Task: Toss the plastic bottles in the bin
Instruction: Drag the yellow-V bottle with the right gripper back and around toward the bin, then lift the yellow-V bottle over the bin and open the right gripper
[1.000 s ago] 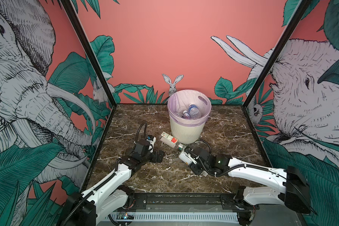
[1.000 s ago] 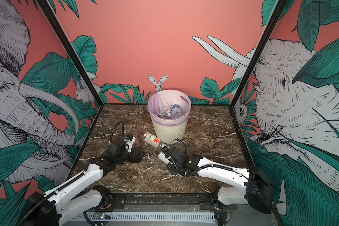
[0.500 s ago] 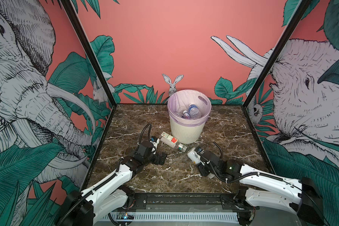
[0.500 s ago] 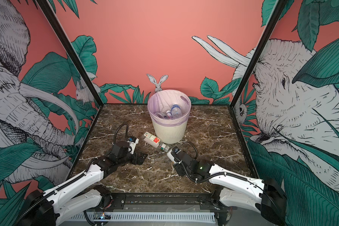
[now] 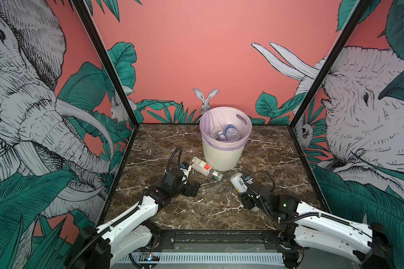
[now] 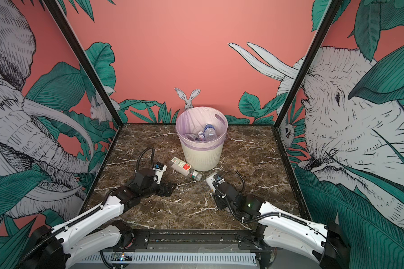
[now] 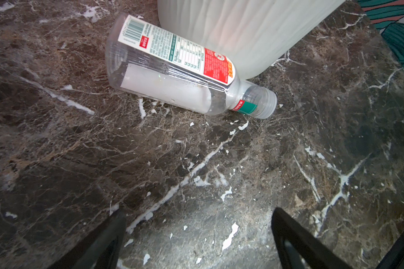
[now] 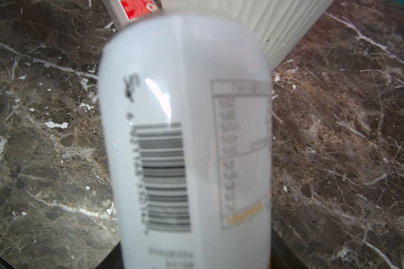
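The cream ribbed bin (image 5: 224, 153) (image 6: 201, 156) stands at the back middle of the table, lined with a lilac bag, and several plastic bottles (image 5: 230, 134) (image 6: 208, 132) lie inside. A clear bottle with a red-white label (image 5: 204, 168) (image 6: 184, 169) (image 7: 177, 67) lies on the table against the bin's foot. My left gripper (image 5: 191, 189) (image 6: 168, 189) (image 7: 198, 215) is open just in front of it, with nothing between its fingers. My right gripper (image 5: 244, 192) (image 8: 196, 251) is shut on a white-labelled bottle (image 5: 238, 182) (image 6: 210, 182) (image 8: 184, 139), held off the table right of the lying bottle.
The dark marble tabletop (image 5: 219, 209) is enclosed by painted walls on three sides, with black corner posts (image 5: 299, 111) at the back. The held bottle hides the middle of the right wrist view. A black frame rail (image 5: 219, 233) runs along the front edge.
My right gripper has carried the white-labelled bottle to the right, away from the lying bottle. My left gripper has edged slightly right toward the lying bottle.
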